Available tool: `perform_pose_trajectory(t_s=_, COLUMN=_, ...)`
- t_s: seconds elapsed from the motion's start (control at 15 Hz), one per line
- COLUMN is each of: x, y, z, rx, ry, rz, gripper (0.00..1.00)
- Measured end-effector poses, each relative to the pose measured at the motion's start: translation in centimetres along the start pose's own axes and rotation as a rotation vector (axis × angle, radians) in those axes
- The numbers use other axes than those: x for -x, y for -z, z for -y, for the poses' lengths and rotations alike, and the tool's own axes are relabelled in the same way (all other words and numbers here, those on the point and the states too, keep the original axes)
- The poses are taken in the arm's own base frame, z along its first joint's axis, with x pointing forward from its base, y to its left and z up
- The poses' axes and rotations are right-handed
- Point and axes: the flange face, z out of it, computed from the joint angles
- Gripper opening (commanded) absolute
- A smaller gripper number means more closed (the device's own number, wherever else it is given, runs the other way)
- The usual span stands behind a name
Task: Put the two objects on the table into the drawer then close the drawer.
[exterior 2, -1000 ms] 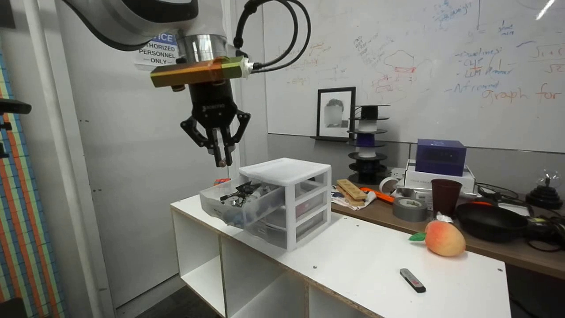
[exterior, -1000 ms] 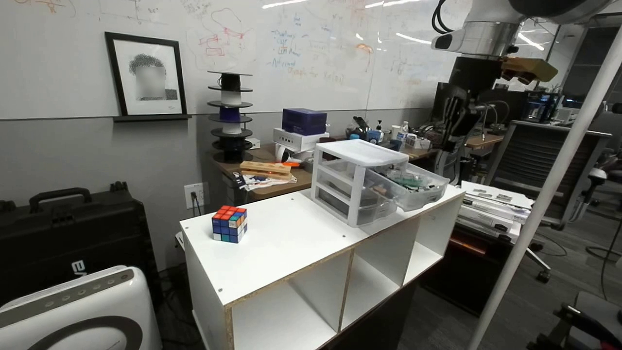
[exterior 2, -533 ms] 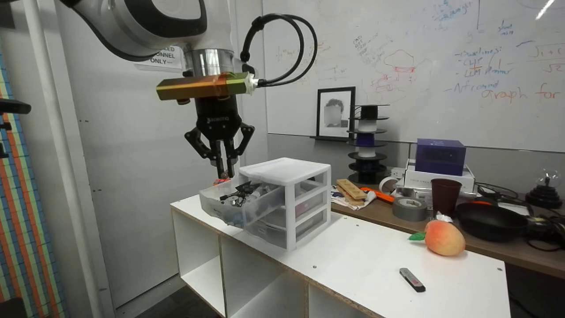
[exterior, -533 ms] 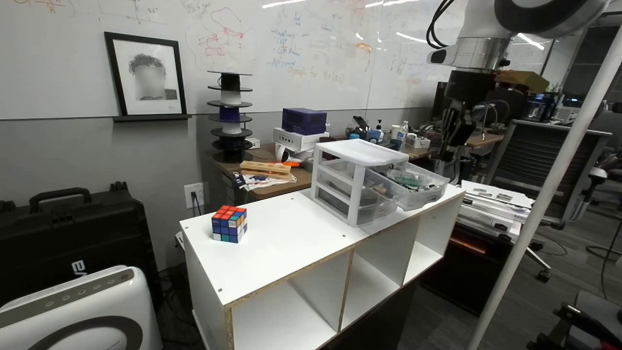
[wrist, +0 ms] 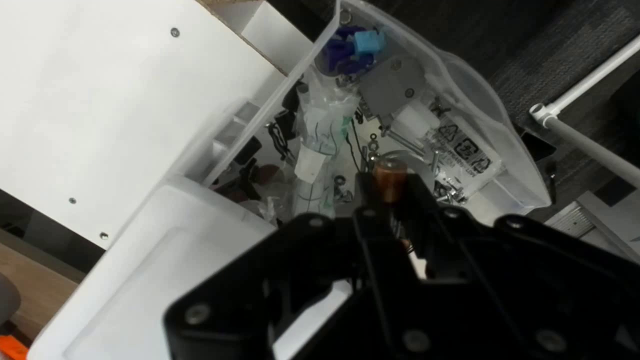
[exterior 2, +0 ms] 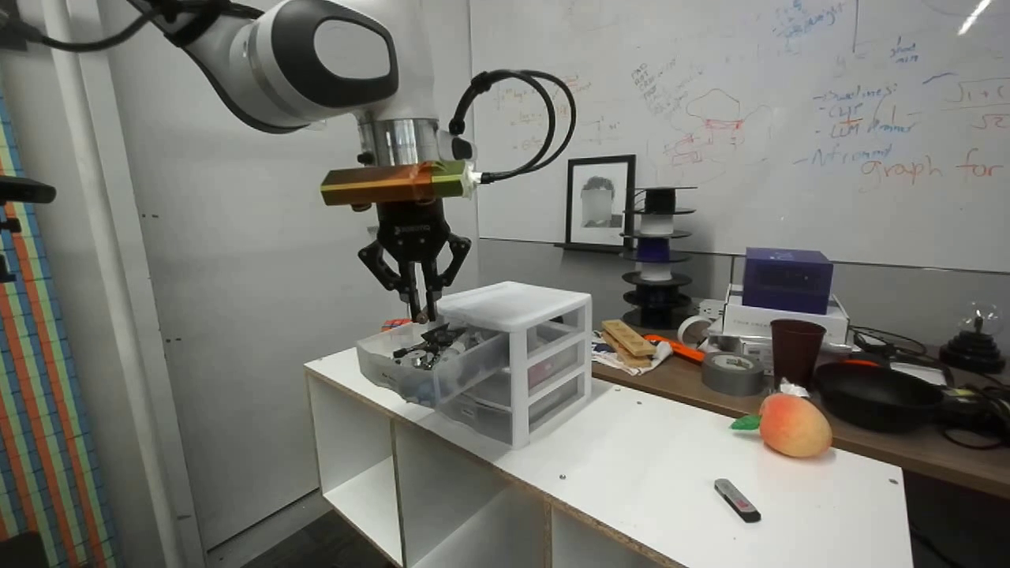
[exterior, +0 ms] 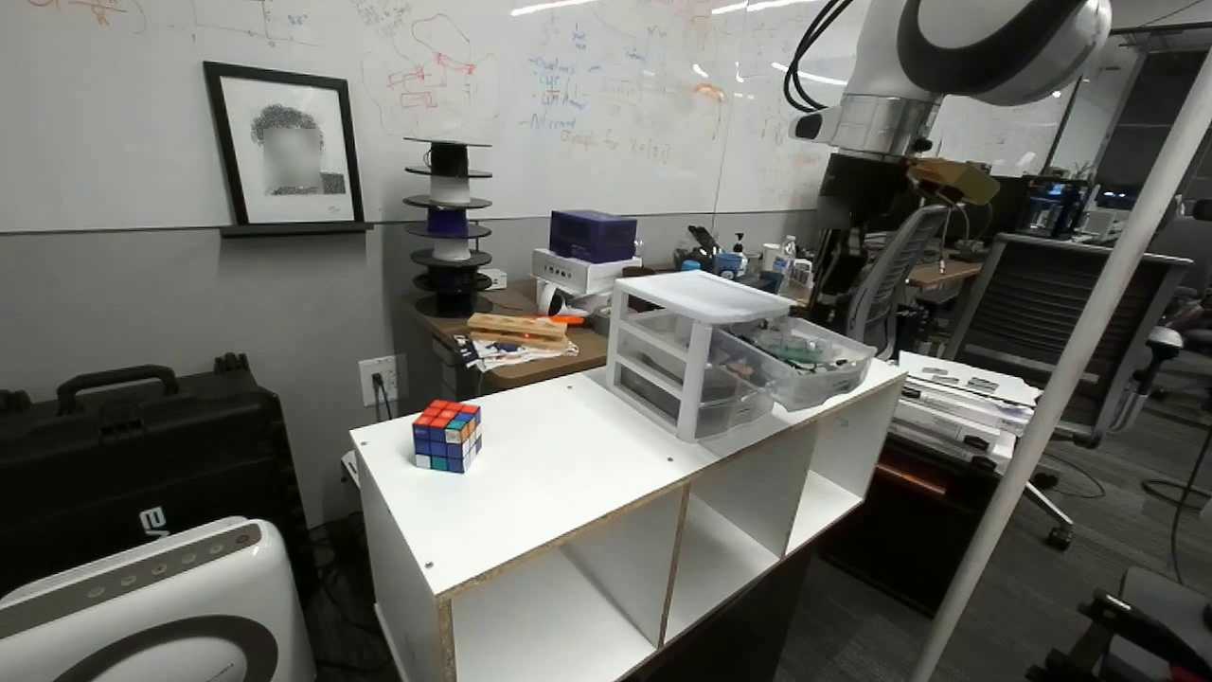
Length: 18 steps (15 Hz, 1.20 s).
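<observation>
The drawer (exterior 2: pixel 398 383) is pulled out from the top tier of the white-framed unit (exterior 2: pixel 513 304) and holds loose parts and bags; it also shows in an exterior view (exterior: pixel 819 388) and the wrist view (wrist: pixel 480 90). My gripper (exterior 2: pixel 422 312) is shut on a small copper-brown cylinder (wrist: pixel 391 180), like a battery, above the open drawer. On the white table (exterior 2: pixel 631 473) lie a peach (exterior 2: pixel 795 426) with a green leaf and a small dark stick-shaped device (exterior 2: pixel 738 501). A Rubik's cube (exterior: pixel 447 436) sits at the table's other end, mostly hidden behind the drawer in an exterior view.
Behind the table is a wooden desk (exterior 2: pixel 710 398) with a pan (exterior 2: pixel 876 394), a dark cup (exterior 2: pixel 794 355) and tape (exterior 2: pixel 732 372). A white pole (exterior: pixel 1070 369) stands in front of the drawer side. The unit's white top (wrist: pixel 190 280) lies beside my fingers.
My gripper has come down and moved toward the drawer unit, still holding the small cylinder. The drawer, peach, dark device and cube have not moved.
</observation>
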Motion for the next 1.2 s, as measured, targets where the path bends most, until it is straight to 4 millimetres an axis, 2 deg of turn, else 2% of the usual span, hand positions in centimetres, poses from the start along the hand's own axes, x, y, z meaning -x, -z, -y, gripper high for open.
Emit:
perform_pose_trajectory(t_s=0.07, x=-0.4, y=-0.4, z=-0.2, rx=-0.003, ry=0.003, rz=0.003, gripper=0.42)
perform_pose_trajectory(t_s=0.27, x=-1.0, y=-1.5, z=-0.5, rx=-0.027, ry=0.005, rz=0.034, gripper=0.65)
perform_pose_trajectory(t_s=0.4, x=-0.9, y=-1.6, z=-0.6, rx=-0.043, ry=0.003, rz=0.053, gripper=0.81)
perform_pose_trajectory(t_s=0.6, x=-0.3, y=0.2, z=-1.9, rx=-0.031, ry=-0.024, rz=0.036, gripper=1.0)
perform_pose_trajectory(t_s=0.67, x=0.3, y=1.3, z=-2.9, rx=-0.017, ry=-0.041, rz=0.022, gripper=1.0)
perform_pose_trajectory(t_s=0.8, x=2.6, y=3.8, z=-5.8, rx=0.02, ry=-0.081, rz=-0.011, gripper=1.0)
perform_pose_trajectory(t_s=1.0, x=7.5, y=7.1, z=-11.3, rx=0.073, ry=-0.138, rz=-0.053, gripper=1.0)
perform_pose_trajectory(t_s=1.13, x=10.7, y=7.9, z=-14.8, rx=0.094, ry=-0.136, rz=-0.053, gripper=0.99)
perform_pose_trajectory(t_s=1.2, x=12.0, y=7.7, z=-16.2, rx=0.091, ry=-0.126, rz=-0.042, gripper=1.0)
